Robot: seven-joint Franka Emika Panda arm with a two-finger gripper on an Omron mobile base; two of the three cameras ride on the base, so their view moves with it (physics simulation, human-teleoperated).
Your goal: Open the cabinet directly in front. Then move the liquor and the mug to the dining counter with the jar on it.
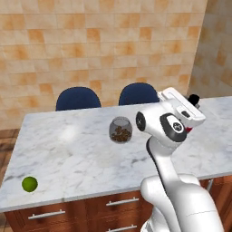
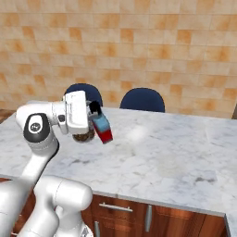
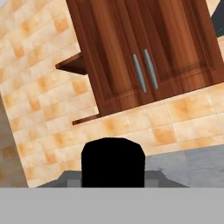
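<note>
While the arm is hanging over the dining counter [image 1: 68,154], the gripper [image 2: 99,121] is clamping the liquor [image 2: 102,128] aloft and tilted, just beside the jar [image 1: 120,130]. Risks I'm judging: bottle clipping the jar on descent, or toppling if it's released while leaning. The lime [image 1: 30,184] is sitting well apart, so it's no obstacle.

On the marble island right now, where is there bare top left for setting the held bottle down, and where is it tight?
The dining counter is bare across its right stretch, right of the hand and the liquor it holds. There is also bare marble between the jar and the small green fruit near the front left corner. It is tightest around the jar, close to the hand.
</note>
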